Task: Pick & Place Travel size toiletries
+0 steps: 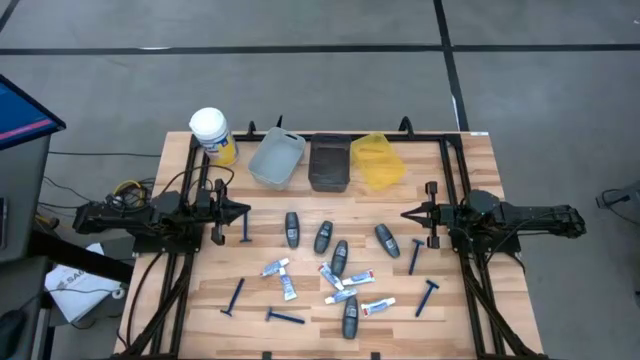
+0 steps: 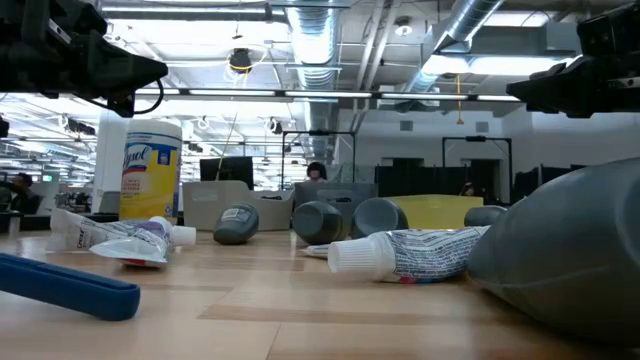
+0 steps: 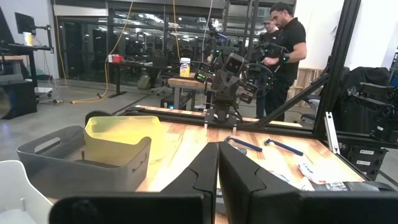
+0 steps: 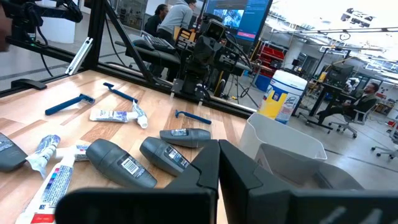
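Two matte black jointed arms, each with a wedge-shaped two-fingered end effector [image 1: 243,211].

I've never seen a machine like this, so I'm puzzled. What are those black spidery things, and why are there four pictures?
Those are two robot arms at a wooden table. Each ends in a pincer: the left pincer and the right pincer are both shut and hold nothing. One picture looks down from above, one peeks level across the tabletop, and two come from cameras on the arms' wrists. On the table lie dark grey oval mini bottles, thin blue razors and small white tubes. At the back edge stand a light grey bin, a dark bin, a yellow bin and a big white-lidded yellow jar.
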Action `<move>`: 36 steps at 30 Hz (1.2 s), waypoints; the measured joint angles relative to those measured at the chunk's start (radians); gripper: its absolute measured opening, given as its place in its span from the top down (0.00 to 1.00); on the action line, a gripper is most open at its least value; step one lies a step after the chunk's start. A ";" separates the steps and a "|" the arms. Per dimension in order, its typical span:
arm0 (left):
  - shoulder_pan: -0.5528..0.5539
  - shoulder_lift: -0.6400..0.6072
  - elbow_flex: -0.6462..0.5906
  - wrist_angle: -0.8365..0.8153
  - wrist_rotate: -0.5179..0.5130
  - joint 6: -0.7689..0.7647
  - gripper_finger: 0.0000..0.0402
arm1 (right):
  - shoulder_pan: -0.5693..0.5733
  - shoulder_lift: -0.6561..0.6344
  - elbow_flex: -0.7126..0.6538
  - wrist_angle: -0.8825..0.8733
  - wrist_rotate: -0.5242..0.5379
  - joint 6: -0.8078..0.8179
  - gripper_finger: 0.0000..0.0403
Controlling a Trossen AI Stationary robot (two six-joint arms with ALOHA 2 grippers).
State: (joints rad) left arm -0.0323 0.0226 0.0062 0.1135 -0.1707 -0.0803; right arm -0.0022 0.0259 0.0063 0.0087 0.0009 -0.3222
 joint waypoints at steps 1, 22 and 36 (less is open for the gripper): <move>0.000 0.000 0.000 0.000 0.000 0.000 0.98 | 0.000 0.000 0.000 0.000 0.000 0.000 1.00; 0.000 0.000 0.000 0.000 0.000 0.000 0.98 | -0.069 0.000 0.000 0.161 0.122 -0.390 1.00; 0.000 0.000 0.000 0.000 0.000 0.000 0.98 | -0.062 -0.004 0.039 0.741 0.094 0.684 1.00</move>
State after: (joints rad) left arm -0.0326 0.0227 0.0063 0.1135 -0.1707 -0.0807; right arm -0.0638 0.0217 0.0457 0.7492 0.0950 0.3619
